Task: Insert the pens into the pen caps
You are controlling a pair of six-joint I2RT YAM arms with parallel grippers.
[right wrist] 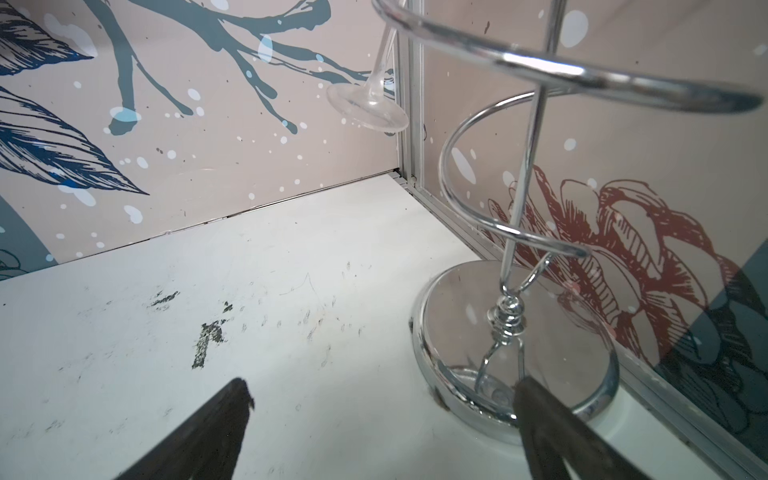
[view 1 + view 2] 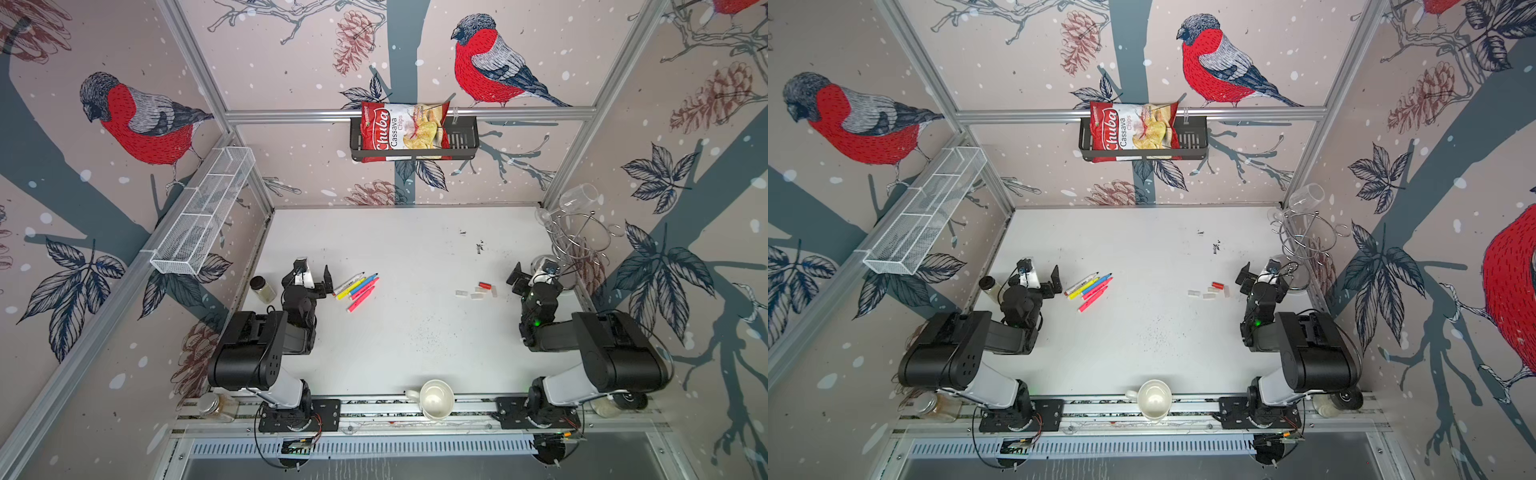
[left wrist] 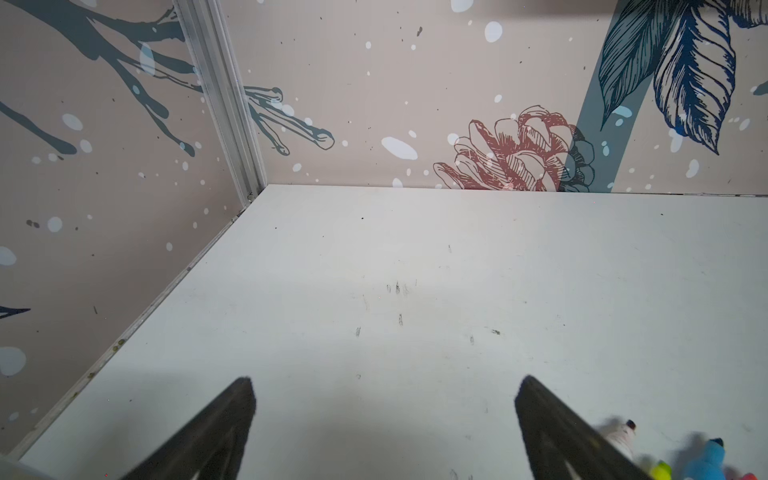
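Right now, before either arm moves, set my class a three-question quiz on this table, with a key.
1. True or false: one of the pens is already capped.
2. The caps lie nearer which one? A) left gripper B) right gripper
3. One word: how do the jaws of both stand?
Key: 1 false; 2 B; 3 open.
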